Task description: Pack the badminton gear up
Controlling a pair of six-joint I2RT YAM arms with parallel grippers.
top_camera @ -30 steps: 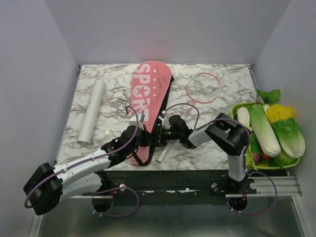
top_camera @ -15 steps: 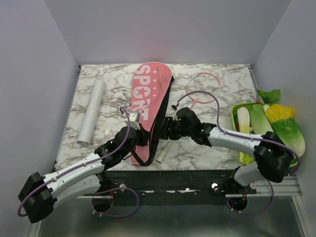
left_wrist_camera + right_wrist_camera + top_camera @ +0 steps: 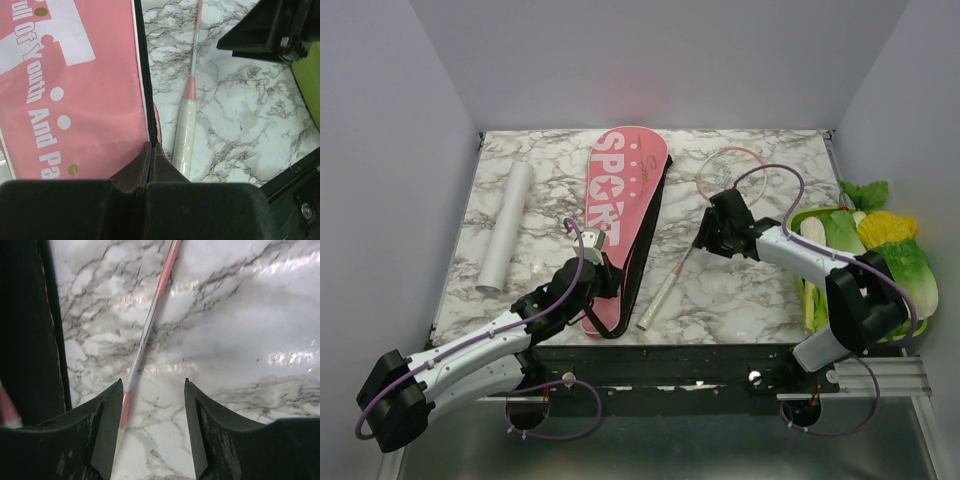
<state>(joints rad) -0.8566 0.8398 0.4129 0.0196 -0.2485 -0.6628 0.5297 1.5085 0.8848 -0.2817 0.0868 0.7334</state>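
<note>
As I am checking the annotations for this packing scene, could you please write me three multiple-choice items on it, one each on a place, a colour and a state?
1. Where does the white tube lie relative to the pink bag?
A) on top of it
B) to its left, apart from it
C) to its right, touching it

2. What colour is the lettering on the bag?
A) black
B) green
C) white

3. In what state is the right pincer?
A) open above the racket
B) shut on the tube
C) shut on the bag

Key:
1 B, since the top view shows bare marble between the tube and the bag.
2 C, since "SPORT" reads white on pink.
3 A, since the right wrist view shows a clear gap between its fingers, with the racket's shaft lying on the table below.
</note>
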